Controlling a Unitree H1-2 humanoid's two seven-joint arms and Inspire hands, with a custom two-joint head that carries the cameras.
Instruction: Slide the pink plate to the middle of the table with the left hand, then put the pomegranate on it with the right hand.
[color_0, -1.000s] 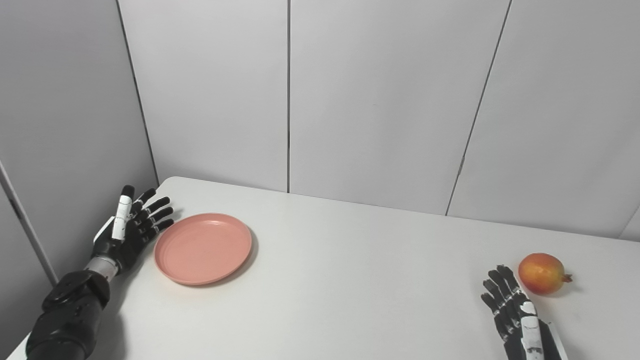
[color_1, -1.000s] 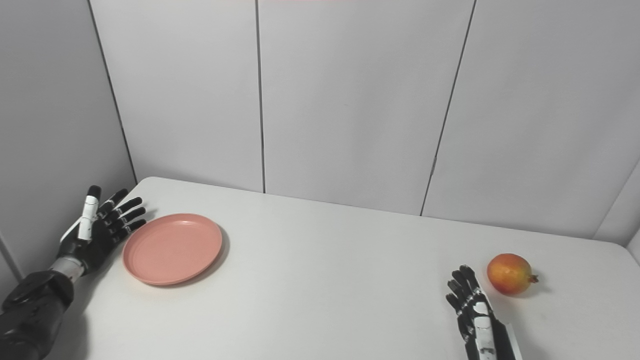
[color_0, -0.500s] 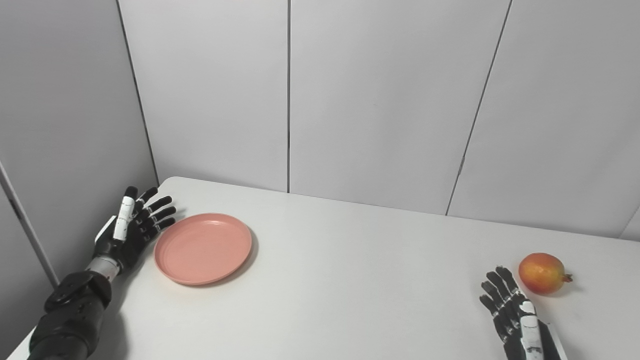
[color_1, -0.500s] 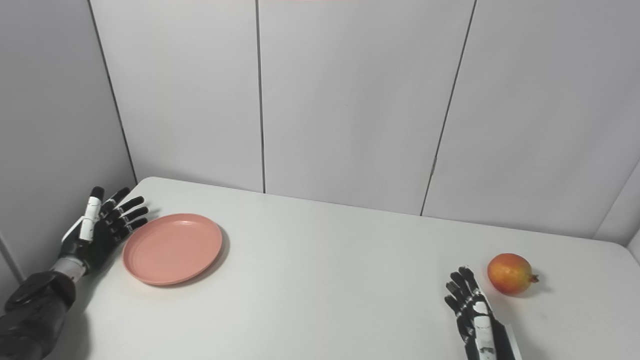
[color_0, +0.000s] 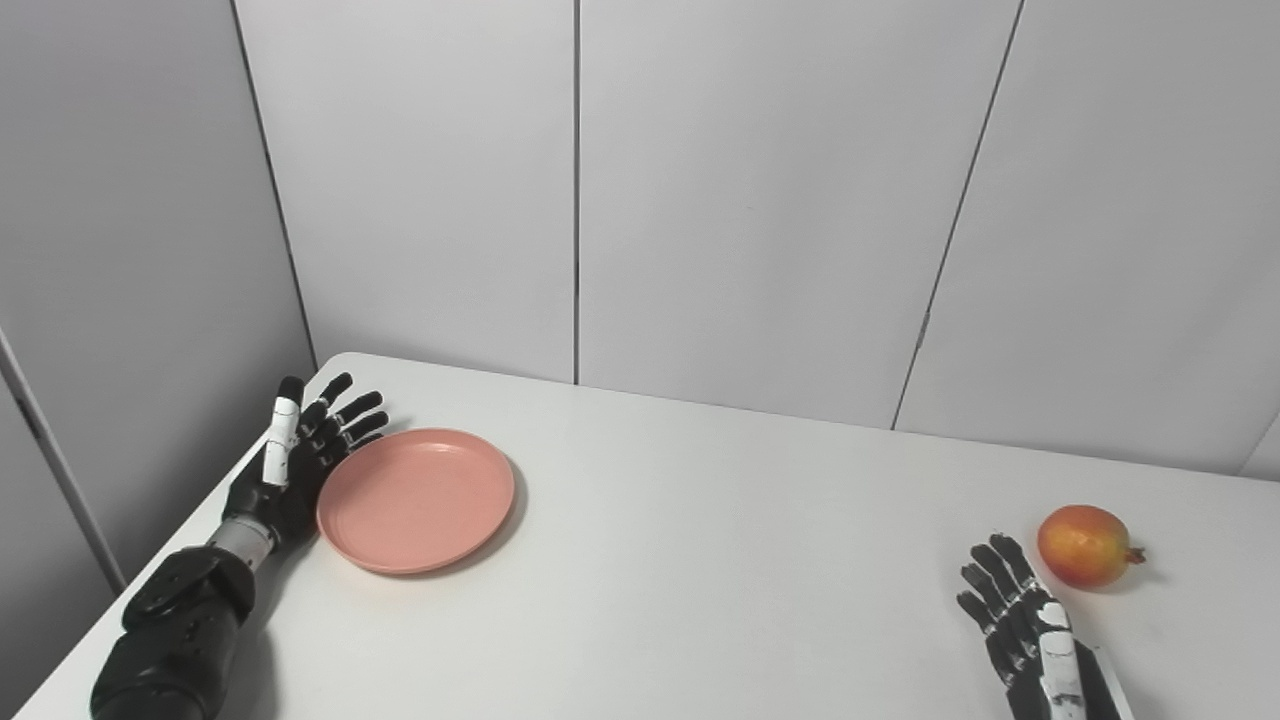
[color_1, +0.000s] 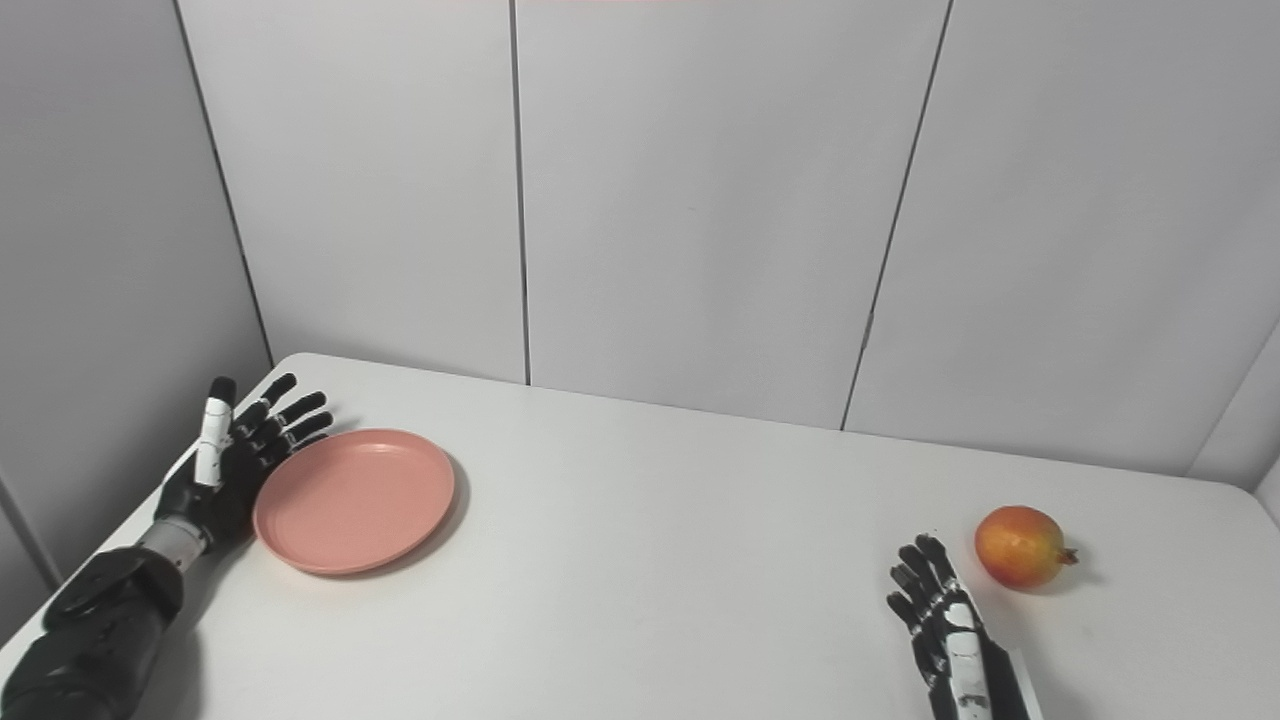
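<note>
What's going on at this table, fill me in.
A humanoid robot is working at a white table. Its left hand, open with fingers spread, is pressed edge-on against the left rim of the pink plate and has begun nudging it a little toward the middle; the plate is still far left. The pomegranate sits untouched near the right edge. The right hand waits open beside it, just short of touching.

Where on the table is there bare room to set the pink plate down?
The broad middle of the table is bare, bordered by the pink plate and left hand on one side, the pomegranate and right hand on the other.
</note>
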